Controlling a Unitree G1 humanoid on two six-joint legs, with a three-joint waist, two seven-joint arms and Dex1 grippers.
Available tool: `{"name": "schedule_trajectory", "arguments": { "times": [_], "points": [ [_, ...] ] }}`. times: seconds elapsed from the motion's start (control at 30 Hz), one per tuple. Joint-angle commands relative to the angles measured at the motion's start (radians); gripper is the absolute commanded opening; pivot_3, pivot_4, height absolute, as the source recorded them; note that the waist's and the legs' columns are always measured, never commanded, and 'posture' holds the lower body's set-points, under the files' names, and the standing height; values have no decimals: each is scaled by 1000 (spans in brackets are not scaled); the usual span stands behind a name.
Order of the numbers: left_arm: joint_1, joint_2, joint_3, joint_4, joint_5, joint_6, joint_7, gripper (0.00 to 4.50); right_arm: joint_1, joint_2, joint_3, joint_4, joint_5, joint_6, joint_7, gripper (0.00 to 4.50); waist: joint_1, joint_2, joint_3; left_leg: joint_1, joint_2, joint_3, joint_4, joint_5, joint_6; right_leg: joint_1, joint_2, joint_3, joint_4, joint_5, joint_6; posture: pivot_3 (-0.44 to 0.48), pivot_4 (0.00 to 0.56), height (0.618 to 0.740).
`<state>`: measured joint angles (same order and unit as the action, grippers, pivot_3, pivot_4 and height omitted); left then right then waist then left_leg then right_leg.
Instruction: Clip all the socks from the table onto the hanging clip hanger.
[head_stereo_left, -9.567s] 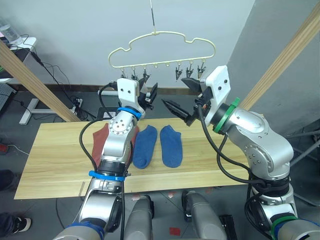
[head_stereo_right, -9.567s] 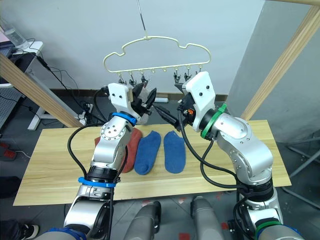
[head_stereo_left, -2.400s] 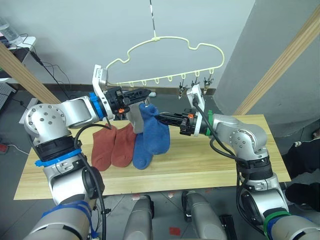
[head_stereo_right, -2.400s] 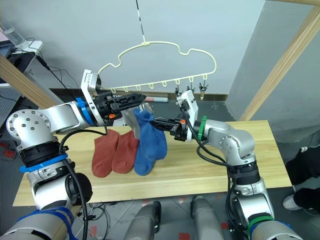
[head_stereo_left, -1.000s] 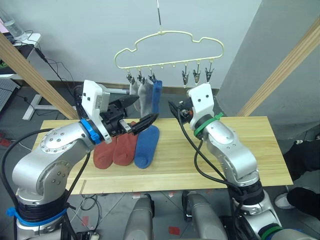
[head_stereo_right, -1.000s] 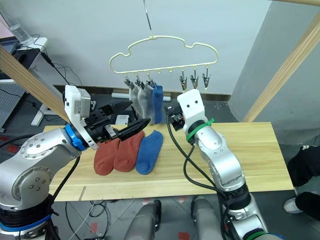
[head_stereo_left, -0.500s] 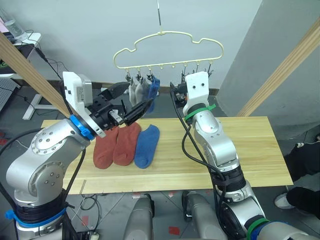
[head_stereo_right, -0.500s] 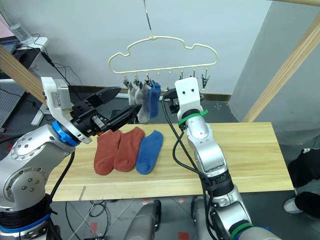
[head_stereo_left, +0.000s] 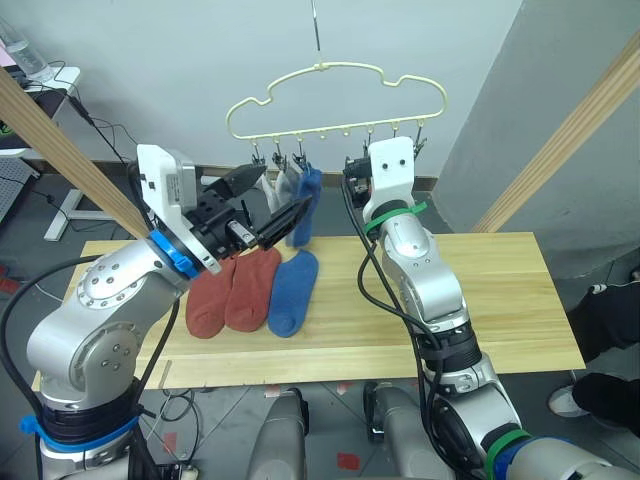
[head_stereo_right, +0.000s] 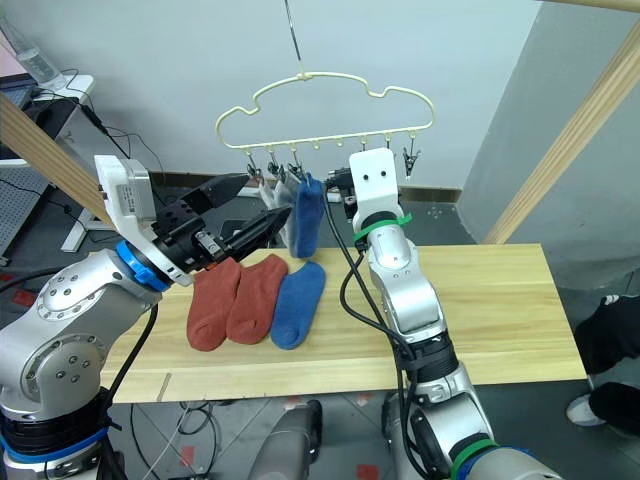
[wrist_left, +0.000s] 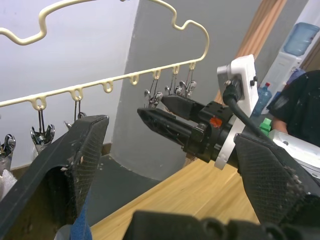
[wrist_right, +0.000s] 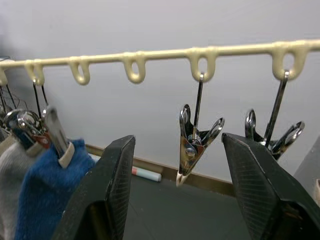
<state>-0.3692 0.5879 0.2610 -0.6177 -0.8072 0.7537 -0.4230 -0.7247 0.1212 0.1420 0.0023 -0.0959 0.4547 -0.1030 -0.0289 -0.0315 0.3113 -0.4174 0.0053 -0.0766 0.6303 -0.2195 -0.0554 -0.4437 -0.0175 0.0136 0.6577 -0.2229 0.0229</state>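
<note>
Now, your stock stands at three socks hung, three on the bench (head_stereo_left: 480, 310). Hanger (head_stereo_left: 335, 100): pale yellow-green cloud outline on a thin hook, with two grey socks (head_stereo_left: 272, 187) and one blue sock (head_stereo_left: 304, 196) pegged at its left-hand clips; that blue one went up within the last couple of seconds, when both arms were still at it. Free clips (wrist_right: 196, 145): three at the right-hand end, seen close in the right wrist view. Bench: two red socks (head_stereo_left: 225, 292) side by side, a second blue sock (head_stereo_left: 284, 295) touching them on the right. Left end effector (head_stereo_left: 262, 200): fingers spread wide, holding nothing, raised just in front of the hung socks since it let go. Right end effector (wrist_left: 167, 120): black fingers apart and empty, now lowered to just under the free clips. Your task reads as half done; the next item is likely the blue sock on the bench, to be paired with a free clip.
</note>
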Motion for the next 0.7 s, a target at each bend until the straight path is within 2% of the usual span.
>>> {"name": "schedule_trajectory", "arguments": {
  "times": [0.03, 0.7],
  "points": [
    [-10, -3, 1, -22, -2, -27, 10, 4500, -34, 18, -16, 7, -1, -45, -19, 2888, 0, 0, 0, 0, 0, 0, 0, 0, 0, 0, 0, 0, 0, 0, 0, 64, 303, 740],
    [-12, -9, -20, -16, 15, -40, 23, 4500, -89, 53, -10, 76, 70, -124, 45, 2888, 0, 0, 0, 0, 0, 0, 0, 0, 0, 0, 0, 0, 0, 0, 0, 72, 306, 740]
  ]
}}
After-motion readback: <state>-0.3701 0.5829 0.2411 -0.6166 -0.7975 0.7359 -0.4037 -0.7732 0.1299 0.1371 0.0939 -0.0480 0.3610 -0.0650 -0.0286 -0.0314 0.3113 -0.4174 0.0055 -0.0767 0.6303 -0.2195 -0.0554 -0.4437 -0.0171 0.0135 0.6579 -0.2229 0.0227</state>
